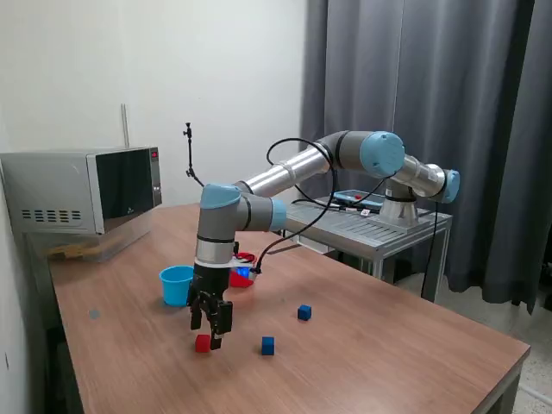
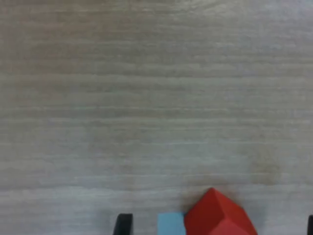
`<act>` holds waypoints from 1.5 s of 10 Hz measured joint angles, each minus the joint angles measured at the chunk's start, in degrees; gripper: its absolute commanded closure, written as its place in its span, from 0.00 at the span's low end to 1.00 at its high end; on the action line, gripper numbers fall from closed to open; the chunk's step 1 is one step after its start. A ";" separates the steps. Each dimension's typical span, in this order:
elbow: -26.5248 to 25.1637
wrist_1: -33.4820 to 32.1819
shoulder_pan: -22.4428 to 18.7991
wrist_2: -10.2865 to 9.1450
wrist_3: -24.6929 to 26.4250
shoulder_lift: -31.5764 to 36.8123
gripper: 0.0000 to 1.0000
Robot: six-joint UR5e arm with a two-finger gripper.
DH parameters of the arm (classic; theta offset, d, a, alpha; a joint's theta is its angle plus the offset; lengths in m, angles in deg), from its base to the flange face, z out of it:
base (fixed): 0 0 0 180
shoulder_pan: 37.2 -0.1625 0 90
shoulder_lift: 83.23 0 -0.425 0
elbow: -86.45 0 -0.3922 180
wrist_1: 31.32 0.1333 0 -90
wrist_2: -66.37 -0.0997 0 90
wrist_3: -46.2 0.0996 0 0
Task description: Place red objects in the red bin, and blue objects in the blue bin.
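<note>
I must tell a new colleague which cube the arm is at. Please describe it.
On the wooden table, find the light blue cup. In front of it, the gripper hangs over a small red cube. The two cubes nearby are blue.

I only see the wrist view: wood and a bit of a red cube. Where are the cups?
Observer: The blue cup stands just behind the gripper, toward the exterior view's left.
Operator: And the red cup?
Observer: The red cup is behind the arm, mostly hidden by it.
Operator: Any blue cubes?
Observer: Two blue cubes sit on the table, at the exterior view's right of the gripper.
</note>
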 measured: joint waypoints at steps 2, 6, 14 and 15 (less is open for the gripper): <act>-0.06 -0.01 -0.31 0.78 6.37 0.05 0.00; -0.26 0.32 -0.77 0.70 12.10 0.17 0.00; -0.82 0.45 -0.92 1.18 26.93 0.20 0.00; -1.04 0.49 -0.92 1.66 28.01 0.16 0.00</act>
